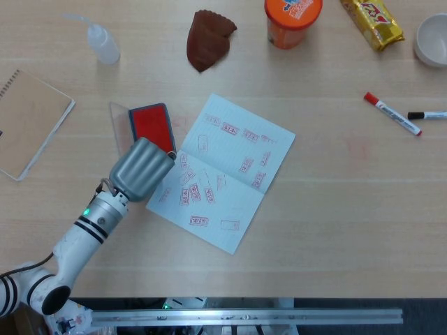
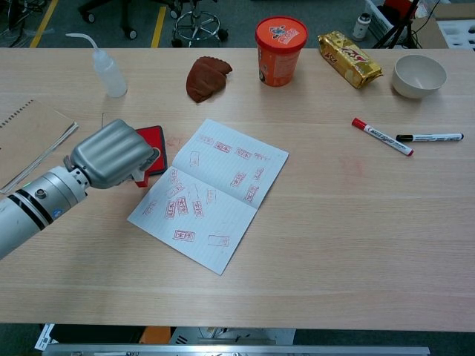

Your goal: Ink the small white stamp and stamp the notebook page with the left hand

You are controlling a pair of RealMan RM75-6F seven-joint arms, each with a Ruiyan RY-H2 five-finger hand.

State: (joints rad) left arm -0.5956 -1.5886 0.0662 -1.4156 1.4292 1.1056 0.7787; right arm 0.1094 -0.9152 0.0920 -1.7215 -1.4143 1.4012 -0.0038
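Small white stamp is held in the curled fingers (image 1: 155, 155) of the left hand (image 1: 140, 169), its red base showing at the fingers in chest view. Left hand is a grey fist w/ fingers curled in, over the near end of the red ink pad (image 1: 152, 125), just left of the notebook page (image 1: 222, 169); in chest view the hand (image 2: 113, 154) covers the pad's left part (image 2: 154, 146). Pad lies in an open case w/ clear lid (image 1: 120, 124) beside it. The page lies open on the desk (image 1: 335, 209), turned at an angle, covered w/ many red stamp marks. Left arm (image 1: 77, 237) reaches in from lower left. Right hand not seen in either view. Further out: spiral notebook w/ tan cover (image 1: 28, 122) at far left, squeeze bottle (image 1: 101, 42), brown cloth (image 1: 208, 38), orange cup (image 1: 292, 19), yellow snack pack (image 1: 372, 22), white bowl (image 1: 431, 40), red marker (image 1: 391, 114) & black marker (image 1: 427, 115) at right.
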